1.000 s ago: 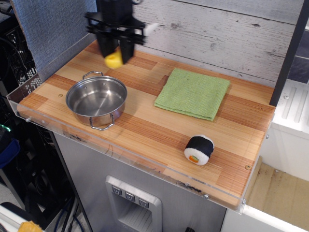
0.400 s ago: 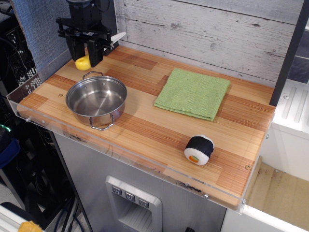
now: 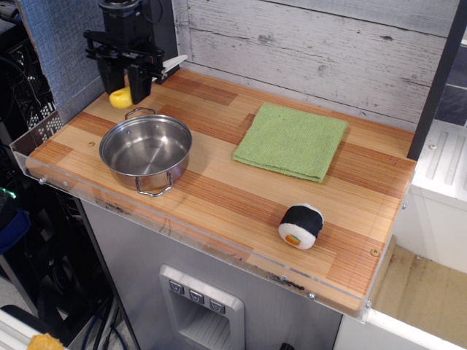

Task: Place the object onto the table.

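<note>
Striped wooden plank tabletop [image 3: 241, 197] – at its back-left corner the black gripper [image 3: 125, 87], jaws clenched on the yellow-handled white-bladed toy knife [image 3: 121, 97], hangs low. Light, stiff, probably slick plastic; the rounded handle looks the surest hold.

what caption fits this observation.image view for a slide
Claw holds the toy knife low over the table's back-left corner, behind the steel pot.
</note>
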### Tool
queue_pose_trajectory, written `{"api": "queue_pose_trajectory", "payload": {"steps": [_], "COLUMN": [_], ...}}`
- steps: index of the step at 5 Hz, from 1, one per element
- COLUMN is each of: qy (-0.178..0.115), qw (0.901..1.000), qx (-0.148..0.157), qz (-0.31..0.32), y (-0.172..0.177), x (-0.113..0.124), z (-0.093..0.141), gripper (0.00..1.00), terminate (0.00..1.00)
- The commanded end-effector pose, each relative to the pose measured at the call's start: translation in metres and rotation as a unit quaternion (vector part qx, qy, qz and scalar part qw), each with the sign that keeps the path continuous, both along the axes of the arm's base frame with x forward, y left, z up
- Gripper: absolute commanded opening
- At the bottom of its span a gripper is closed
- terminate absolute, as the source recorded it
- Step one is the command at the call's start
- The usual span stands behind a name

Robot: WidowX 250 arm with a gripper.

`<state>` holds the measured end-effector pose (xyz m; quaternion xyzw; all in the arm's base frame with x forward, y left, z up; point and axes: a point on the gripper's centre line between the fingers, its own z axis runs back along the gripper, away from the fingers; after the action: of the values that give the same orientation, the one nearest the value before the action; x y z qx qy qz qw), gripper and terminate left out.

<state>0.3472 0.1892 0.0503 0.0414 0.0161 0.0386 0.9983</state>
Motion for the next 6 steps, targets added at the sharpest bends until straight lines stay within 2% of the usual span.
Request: {"api": "queue_pose_trajectory", "payload": {"steps": [1,2,3,4,5,6], "qy": [0.013,0.026,0.037,0.035,0.011,-0.033], "qw": [0.9997,0.9996,0.9992,0.9991,0.9994,0.9984], "qx": [0.019,0.011,-0.002,-0.004,0.004,0.029], "qz": [0.004,-0.003,-0.012,-0.022,-0.031,-0.037], "y": [0.033,0.037,0.019,0.007,-0.005,-0.022], "x": [-0.001,-0.001,0.002,0.004,0.001,-0.008], "z": [0.013,0.007,0.003,0.005,0.019,0.051], "gripper": [0.00,0.00,1.00,1.00,1.00,1.00], "terminate": [0.00,0.00,0.00,0.00,0.00,0.00]}}
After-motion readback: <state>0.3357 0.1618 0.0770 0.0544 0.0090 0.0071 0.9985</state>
